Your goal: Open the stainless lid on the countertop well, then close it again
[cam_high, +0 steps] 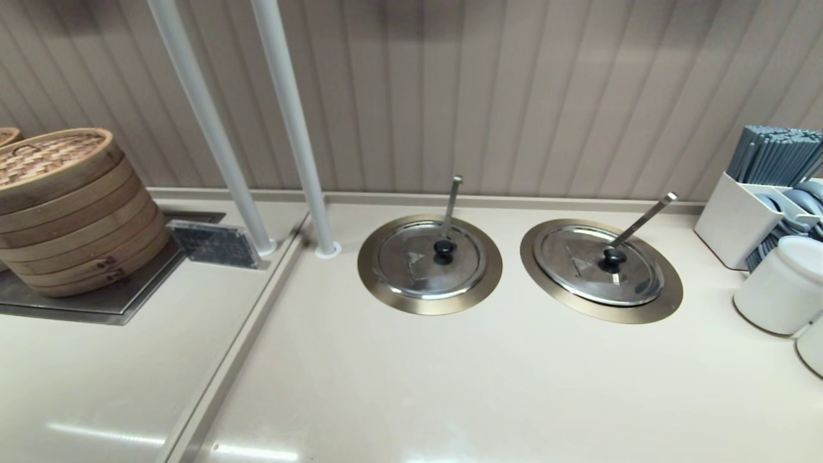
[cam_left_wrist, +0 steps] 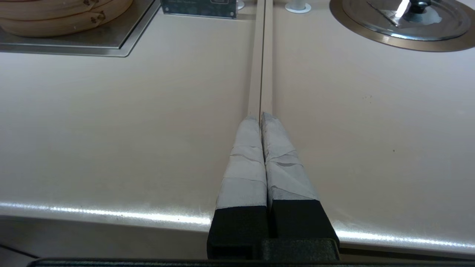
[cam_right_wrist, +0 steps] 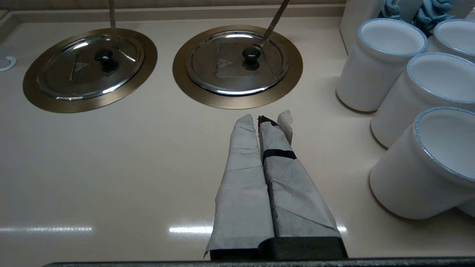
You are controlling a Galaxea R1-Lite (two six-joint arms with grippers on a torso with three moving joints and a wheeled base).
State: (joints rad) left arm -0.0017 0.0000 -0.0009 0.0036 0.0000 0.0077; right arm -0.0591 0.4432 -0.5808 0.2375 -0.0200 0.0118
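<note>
Your right gripper [cam_right_wrist: 264, 120] has its taped fingers pressed together, holding nothing, low over bare beige countertop [cam_right_wrist: 111, 167]. At its 12 o'clock, a clear stretch away, the round shiny stainless lid [cam_right_wrist: 237, 61] with the black knob sits closed on the bronze-ringed countertop well [cam_right_wrist: 193, 85]. White ceramic cups [cam_right_wrist: 426, 163] crowd near at 3 o'clock. Your left gripper [cam_left_wrist: 261, 116], also closed and empty, hangs over the counter seam by the front edge.

Shiny steel lid [cam_high: 598, 265], glossy beige countertop [cam_high: 450, 386]
</note>
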